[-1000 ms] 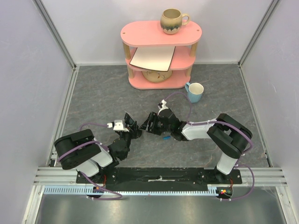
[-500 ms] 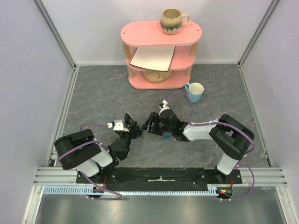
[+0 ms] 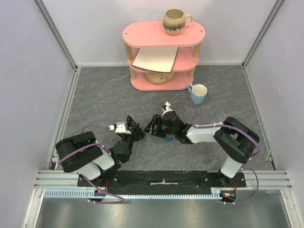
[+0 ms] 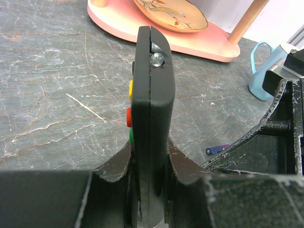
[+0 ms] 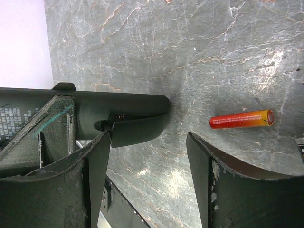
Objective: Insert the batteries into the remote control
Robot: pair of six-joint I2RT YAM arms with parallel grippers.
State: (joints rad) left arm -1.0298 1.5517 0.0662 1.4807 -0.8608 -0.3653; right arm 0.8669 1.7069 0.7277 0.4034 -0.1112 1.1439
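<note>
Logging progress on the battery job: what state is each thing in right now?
left end effector: shut on the remote control.
remote control: gripped at one end, buttons facing sideways.
right end effector: open, empty.
red-orange battery: lying loose on the table.
blue battery: lying loose on the table.
blue mug: upright on the table.

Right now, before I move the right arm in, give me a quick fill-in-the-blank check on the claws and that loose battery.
1. The left claw is ____ on the remote control.
2. The right claw stands ____, gripping nothing.
3. The battery lying on the table beside the right claw is ____ in colour.
Missing words: shut; open; red-orange.
</note>
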